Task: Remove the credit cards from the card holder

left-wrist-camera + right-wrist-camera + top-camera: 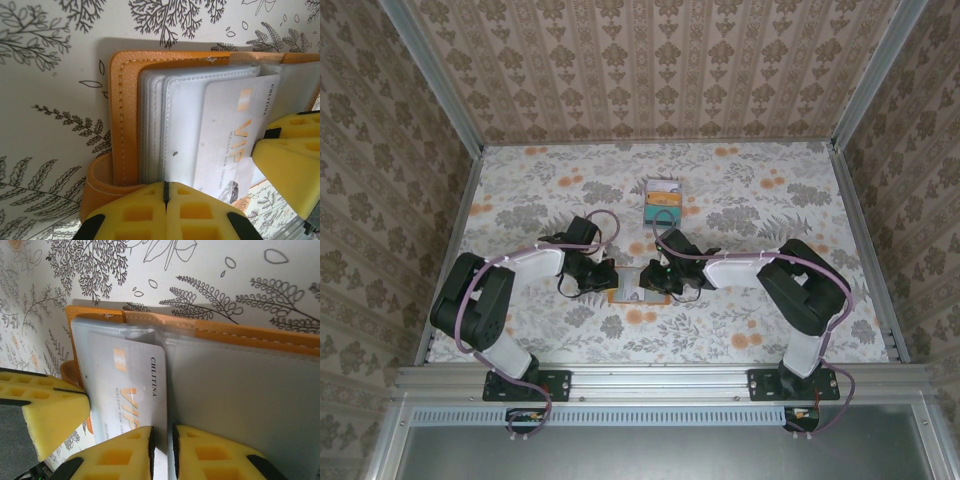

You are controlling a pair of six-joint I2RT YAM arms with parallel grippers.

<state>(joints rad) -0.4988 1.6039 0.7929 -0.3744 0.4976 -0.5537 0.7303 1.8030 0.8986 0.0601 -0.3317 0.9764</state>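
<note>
Card holder, axis: the card holder (pixel 622 296) lay open and flat, its long axis running left to right, parallel to the near edge of the table (pixel 770 325). It sat about midway between the left and right edges, nearer the near edge than the far one.
White card, axis: the white card (pixel 235 135) stood partway out of a clear sleeve (pixel 175 125). Its long axis crossed the holder's, running roughly near to far.
Loose cards, axis: the loose cards (pixel 663 200) lay stacked beyond the holder towards the far edge, long side left to right.
Left arm: the left arm (pixel 485 300) was folded with its elbow out towards the left edge, forearm reaching inward, wrist bent down over the holder's left end.
Left gripper: the left gripper (pixel 165 192) had its yellow fingers pressed together with no gap, at the near edge of the holder's left half. Whether a sleeve was pinched between them could not be told.
Right gripper: the right gripper (pixel 162 440) had its fingers a narrow slit apart, and the white card's near end ran into that slit. A firm pinch could not be made out.
Right arm: the right arm (pixel 805 290) mirrored the left, elbow out towards the right edge.
Holder, look: orange with stitched edges, layered clear sleeves, a pale grey panel (pixel 240 400) on the right half and a strap loop (pixel 97 185) at the near left corner.
White card, look: whitish, with orange "VIP" lettering.
Loose cards, look: teal, orange and white.
</note>
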